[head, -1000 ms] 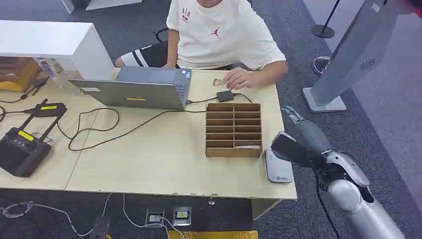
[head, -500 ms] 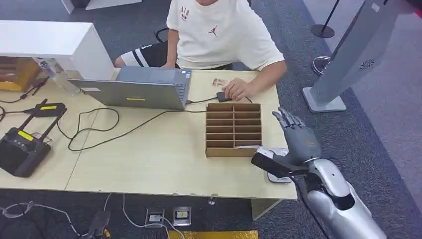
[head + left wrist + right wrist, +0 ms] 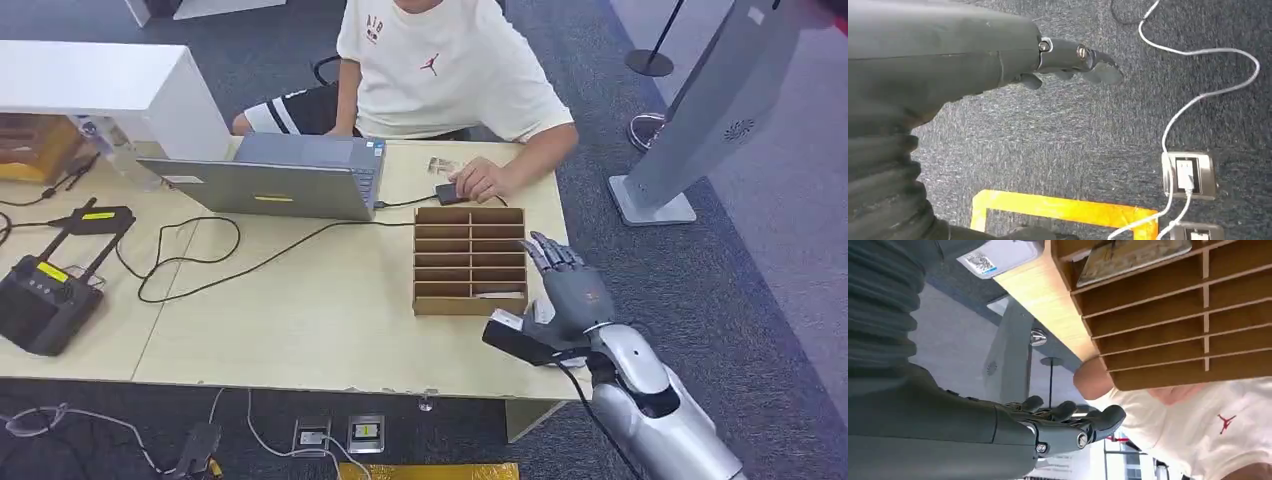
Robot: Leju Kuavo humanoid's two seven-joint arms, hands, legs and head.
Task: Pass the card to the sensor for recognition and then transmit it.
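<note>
A card (image 3: pixel 497 294) lies in the near right slot of the wooden rack (image 3: pixel 469 258); the right wrist view has the card (image 3: pixel 1133 255) in its rack (image 3: pixel 1168 325) slot. The white sensor (image 3: pixel 998 255) with a small label sits at the table edge beside the rack. In the head view my right hand (image 3: pixel 560 292) hovers over the sensor next to the rack's near right corner, fingers stretched out and holding nothing. My left hand (image 3: pixel 1068 60) hangs over the carpet, fingers extended and empty.
A person sits across the table, a hand (image 3: pixel 482 180) resting on a small black box (image 3: pixel 450 192), with another card (image 3: pixel 440 165) beside it. A laptop (image 3: pixel 290 180), cables and a black controller (image 3: pixel 40 295) lie to the left. A grey kiosk (image 3: pixel 700 110) stands right.
My right hand swung left from beyond the table's right edge to over the sensor, beside the rack. The person's hand slid from the far card to the black box.
</note>
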